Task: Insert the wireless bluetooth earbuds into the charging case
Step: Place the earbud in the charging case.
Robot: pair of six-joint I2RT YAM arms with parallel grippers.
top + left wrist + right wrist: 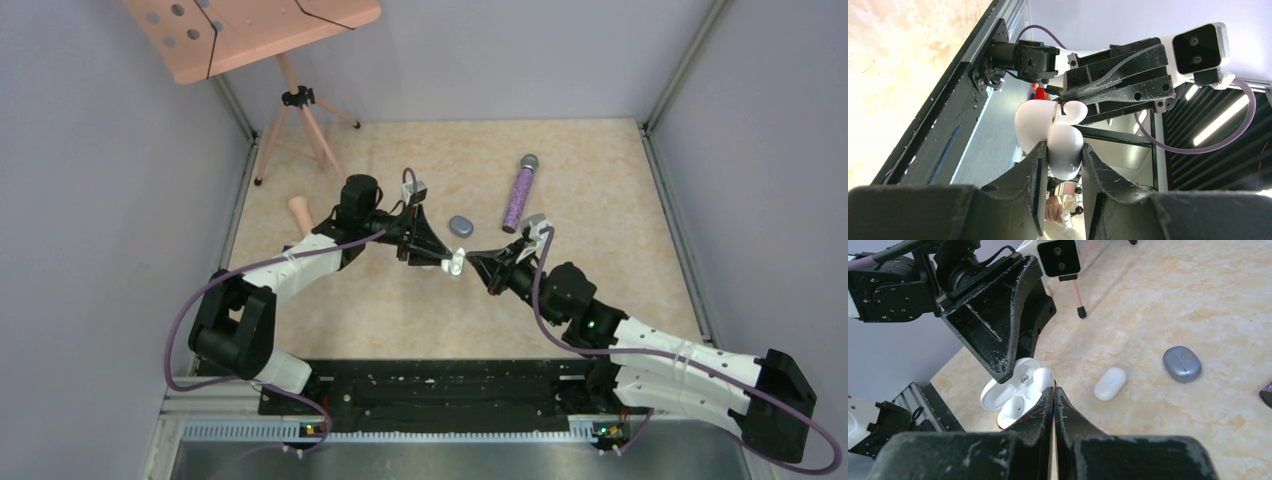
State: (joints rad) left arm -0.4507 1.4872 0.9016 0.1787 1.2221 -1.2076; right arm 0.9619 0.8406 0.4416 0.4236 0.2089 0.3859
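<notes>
Left tool: narrow, both fingers clamped on lower half of white charging case, lid swung open to one side. Case lifted off worktop, roughly mid-scene between the two arms in top view. Right tool: fully closed, no gap between fingers along whole length in own wrist view, tips right at open mouth of case, facing left tool head-on. White earbud at those tips, touching them, sitting at top edge of case body beside lid hinge; pinched by tips or only pressed against, cannot tell. Another rounded white shape lower in open case, maybe a seated bud, not clear enough to call. On worktop past the tools: closed white case lying flat, small blue light on its face; grey-purple case near it, closed, round mark on top, not touching. Purple glitter microphone further out, lying on its side, grey head pointing away from arm bases, apart from both cases. Pink-legged tripod at far left corner, carrying pink perforated board. Purple cables looped along both arms.
</notes>
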